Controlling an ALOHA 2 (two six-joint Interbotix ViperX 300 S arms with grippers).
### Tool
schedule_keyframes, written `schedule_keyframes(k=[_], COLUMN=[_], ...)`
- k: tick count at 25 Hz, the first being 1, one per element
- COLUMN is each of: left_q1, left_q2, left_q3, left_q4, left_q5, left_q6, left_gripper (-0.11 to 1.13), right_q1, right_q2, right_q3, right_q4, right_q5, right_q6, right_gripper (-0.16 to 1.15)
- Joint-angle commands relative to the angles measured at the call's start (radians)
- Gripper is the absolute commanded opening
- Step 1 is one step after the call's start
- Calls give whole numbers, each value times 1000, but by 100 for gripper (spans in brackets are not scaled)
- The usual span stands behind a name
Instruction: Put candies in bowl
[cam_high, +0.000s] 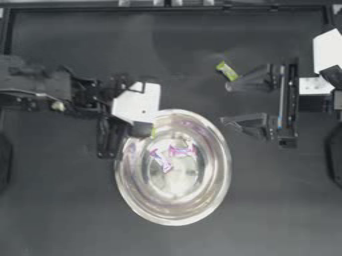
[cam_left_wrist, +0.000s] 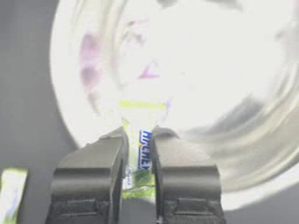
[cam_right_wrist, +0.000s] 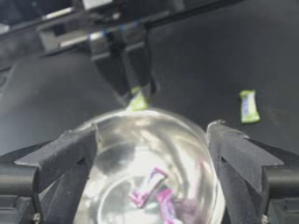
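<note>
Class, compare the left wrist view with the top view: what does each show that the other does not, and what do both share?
Only the left wrist view shows blue lettering on the yellow-green candy that the left gripper clamps, and another yellow-green candy on the table.

Only the top view shows the right gripper, open and drawn back right of the bowl, and a lone yellow-green candy near it.

Both show the silver bowl with pink-purple candies inside, the left gripper at its rim.
</note>
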Motion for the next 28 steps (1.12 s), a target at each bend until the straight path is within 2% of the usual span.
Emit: schedule_keyframes(k=[1, 7, 9, 11, 14, 15, 16, 19, 23, 28], left_q1=[-18, -37, -38, -38, -38, -38, -38, -38, -34, -18], left_q2=[21, 84, 87, 87, 83, 81, 78, 64, 15, -106], left_q3=[-35, -40, -40, -40, -40, -40, -41, -40, -34, 20], left_q4=[-11, -17, -26, -48, -66, -69, -71, -71, -69, -69], left_q5=[-48, -110, -117, -132, -152, -155, -158, -161, -160, -161], left_q6=[12, 14, 14, 11, 9, 9, 11, 11, 11, 8], left_gripper=[47, 48, 53, 68, 102, 108, 109, 98, 102, 103], right_q1=[0, -2, 0, -2, 0, 0, 0, 0, 0, 0], right_q2=[-5, -5, -5, -5, -5, -5, -5, -5, -5, -5], right_q3=[-9, -9, -9, -9, -9, -9, -9, -9, -9, -9], right_q4=[3, 3, 3, 3, 3, 3, 3, 3, 3, 0], right_q5=[-11, -11, -11, -11, -11, -11, -11, -11, -11, -11], right_q6=[0, -2, -2, -2, -2, -2, -2, -2, -3, -5], right_gripper=[101, 101, 101, 101, 101, 101, 101, 101, 101, 101])
